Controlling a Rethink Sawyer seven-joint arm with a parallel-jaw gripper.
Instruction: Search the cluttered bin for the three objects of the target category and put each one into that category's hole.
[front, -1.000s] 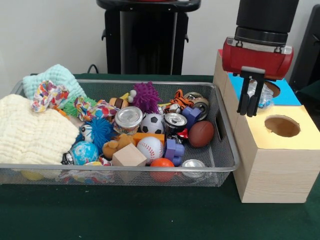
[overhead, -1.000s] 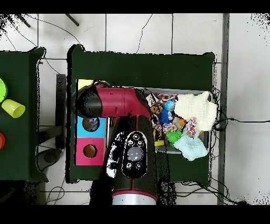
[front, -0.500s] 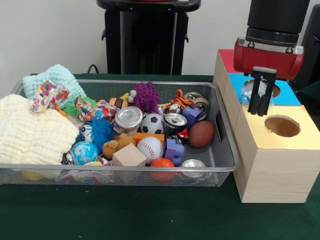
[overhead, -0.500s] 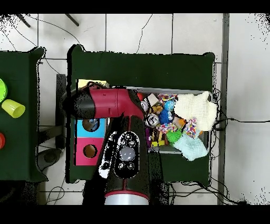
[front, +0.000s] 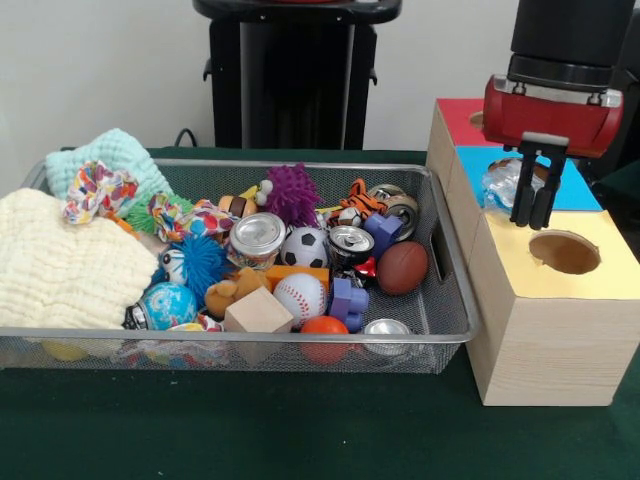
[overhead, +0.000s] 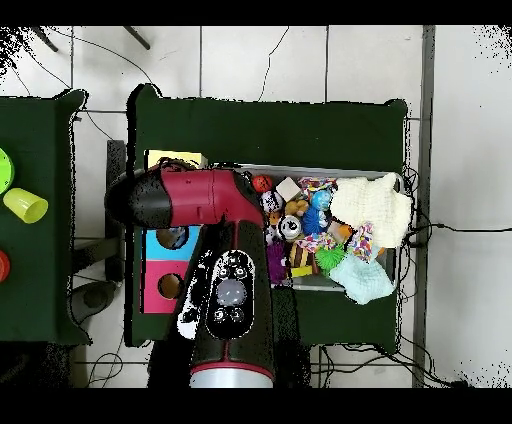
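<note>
My gripper (front: 533, 218) hangs over the wooden sorting box (front: 545, 330), above the line between its blue panel (front: 580, 190) and yellow panel (front: 600, 240). The fingers stand close together and shut, with nothing between them. A crumpled shiny object (front: 502, 186) sits in the blue hole, just left of the fingers. The yellow hole (front: 565, 252) lies open right of and below the fingertips. In the overhead view the arm (overhead: 200, 195) covers the gripper; the blue hole (overhead: 172, 238) and red hole (overhead: 170, 287) show beside it.
The wire bin (front: 455, 300) left of the box holds several balls, among them a soccer ball (front: 304, 247), a baseball (front: 300, 296) and a football (front: 402, 267), plus cans (front: 257, 236), blocks, plush toys and cloths (front: 60, 265). A green cup (overhead: 25, 205) stands on another table.
The gripper has moved right along the box top. The crumpled object stayed in the blue hole.
</note>
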